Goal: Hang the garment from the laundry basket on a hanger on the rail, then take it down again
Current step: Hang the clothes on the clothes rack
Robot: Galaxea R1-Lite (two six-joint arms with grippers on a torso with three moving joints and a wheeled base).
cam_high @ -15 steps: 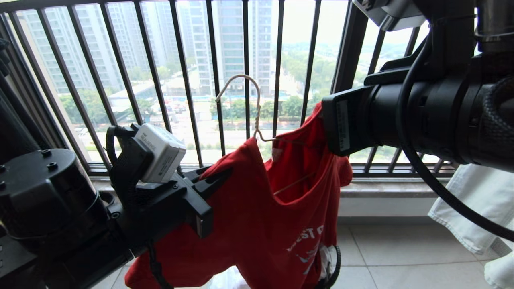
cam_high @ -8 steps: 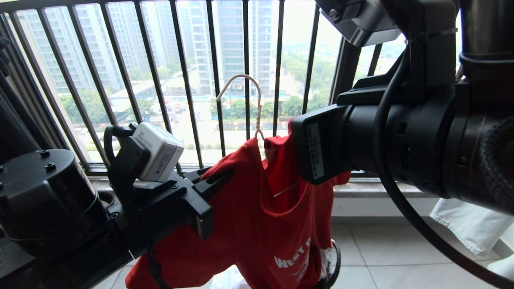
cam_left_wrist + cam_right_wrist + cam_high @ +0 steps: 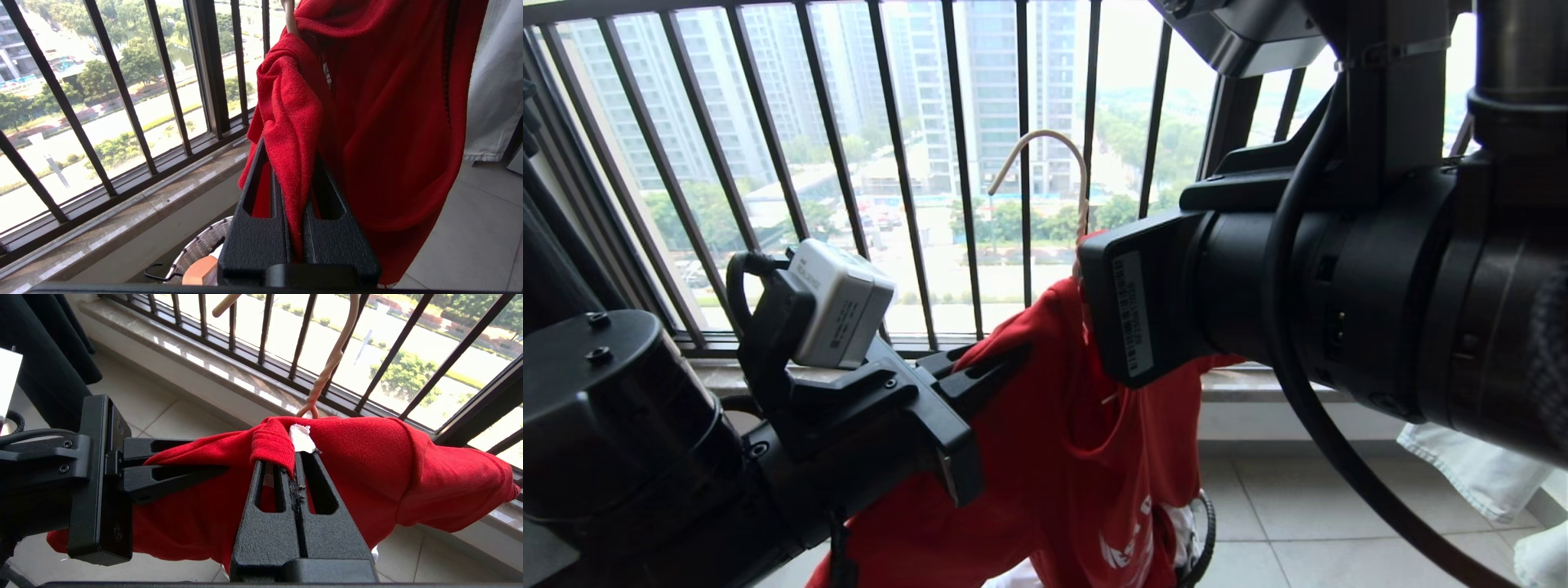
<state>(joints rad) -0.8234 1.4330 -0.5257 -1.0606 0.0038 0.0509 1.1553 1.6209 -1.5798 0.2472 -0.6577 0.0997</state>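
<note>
We see the window railing (image 3: 898,163) close behind the garment (image 3: 1045,457), with open tiled floor (image 3: 1307,506) to the right. Our left gripper (image 3: 296,196) reaches in from the left, pinching a fold of the red cloth. Our right gripper (image 3: 296,473) pinches the collar, just under the hanger (image 3: 1054,163), whose hook stands free above. The laundry basket (image 3: 200,249) sits below.

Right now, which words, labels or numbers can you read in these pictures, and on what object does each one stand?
None can be read in full.
Red T-shirt: white lettering, cut off and folded, unreadable.
Left wrist camera: small grey print, too blurred.
Sticker on the right arm: tiny print, too small.
White neck tag: no readable text.
</note>
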